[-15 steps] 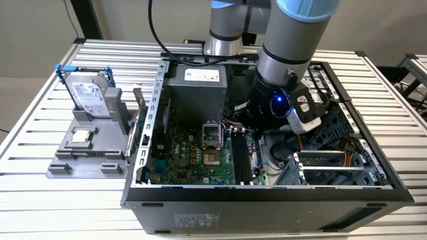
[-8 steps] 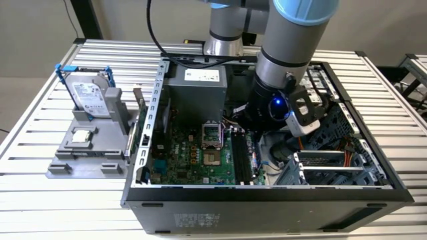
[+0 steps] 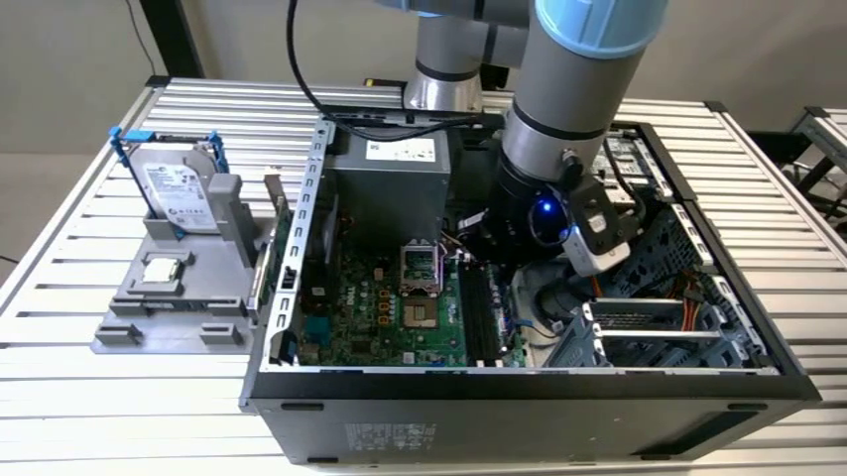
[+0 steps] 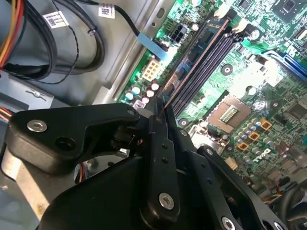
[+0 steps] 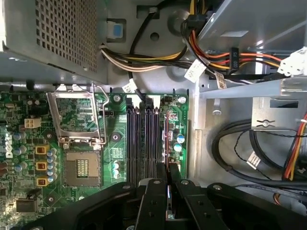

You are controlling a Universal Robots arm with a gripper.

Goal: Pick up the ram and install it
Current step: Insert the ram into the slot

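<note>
Now my tool (image 5: 167, 191) is clamped nearly closed on the ram (image 5: 167, 143), held on edge over the slots (image 5: 141, 143) in the case (image 3: 530, 382), so I judge I should line its edge with one slot and press straight, evenly.
</note>
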